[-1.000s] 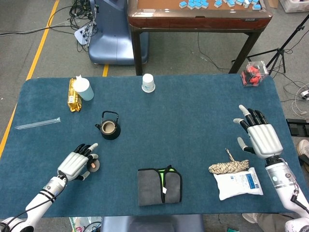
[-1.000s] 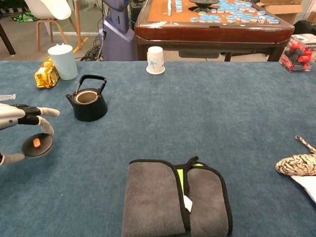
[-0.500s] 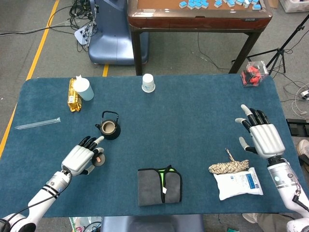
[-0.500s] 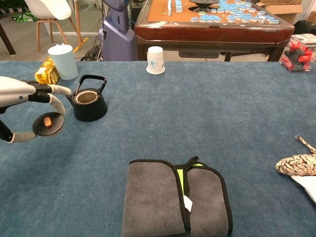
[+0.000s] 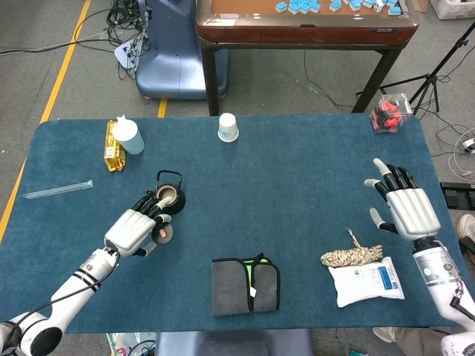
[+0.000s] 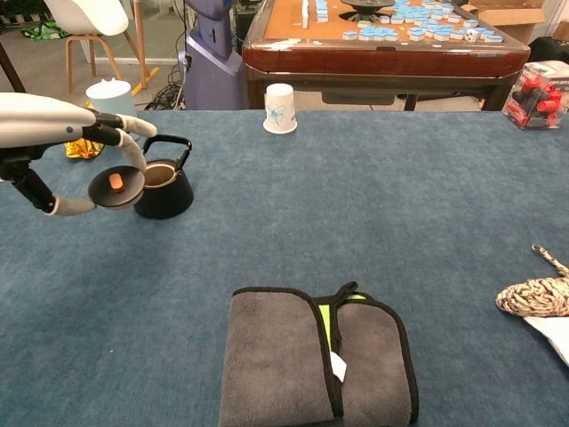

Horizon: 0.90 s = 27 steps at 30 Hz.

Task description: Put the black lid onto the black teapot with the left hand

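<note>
Your left hand [image 6: 53, 142] pinches the black lid [image 6: 116, 186] between thumb and a curved finger, with its orange knob facing the chest camera. The lid hangs above the table [image 6: 356, 205], just beside the black teapot [image 6: 165, 189], which stands open with its handle up. Your right hand [image 5: 404, 208] holds nothing, fingers spread, near the rope [image 5: 351, 255].

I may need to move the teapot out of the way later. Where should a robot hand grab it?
By the arched handle standing upright over the teapot, coming from above. Its body is round and squat, and the mouth is open, so the loop is probably the easiest hold.
</note>
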{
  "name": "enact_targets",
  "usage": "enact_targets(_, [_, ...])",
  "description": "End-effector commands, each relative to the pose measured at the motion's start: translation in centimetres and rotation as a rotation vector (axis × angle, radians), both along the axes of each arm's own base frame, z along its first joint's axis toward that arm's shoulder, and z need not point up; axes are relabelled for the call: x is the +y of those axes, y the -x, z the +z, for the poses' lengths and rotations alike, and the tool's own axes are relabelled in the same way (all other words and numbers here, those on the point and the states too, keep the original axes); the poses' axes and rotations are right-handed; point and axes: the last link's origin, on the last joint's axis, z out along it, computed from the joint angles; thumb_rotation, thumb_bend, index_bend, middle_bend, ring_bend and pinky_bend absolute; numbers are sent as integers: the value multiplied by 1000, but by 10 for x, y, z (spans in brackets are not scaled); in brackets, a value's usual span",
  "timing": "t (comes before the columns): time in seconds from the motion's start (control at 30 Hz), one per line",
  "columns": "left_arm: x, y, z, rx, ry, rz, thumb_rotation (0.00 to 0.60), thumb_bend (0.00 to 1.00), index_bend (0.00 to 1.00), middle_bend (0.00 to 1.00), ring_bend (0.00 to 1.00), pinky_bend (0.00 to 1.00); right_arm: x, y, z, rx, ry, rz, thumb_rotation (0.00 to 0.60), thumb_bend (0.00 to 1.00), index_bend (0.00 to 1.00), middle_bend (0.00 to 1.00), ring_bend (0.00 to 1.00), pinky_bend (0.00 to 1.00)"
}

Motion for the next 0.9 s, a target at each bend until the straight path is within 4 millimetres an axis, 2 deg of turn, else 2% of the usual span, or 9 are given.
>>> enact_targets(0.03, [8,-7,-3,7,11,-6,600,343,316,0,0,0,-2,-1,0,-4,1,0,600,418,254,37,9,2])
enact_targets(0.9, [77,-44,-27,35,81,-28,600,344,316,0,0,0,-28,4,3,6,35,-36,600,418,254,37,9,2])
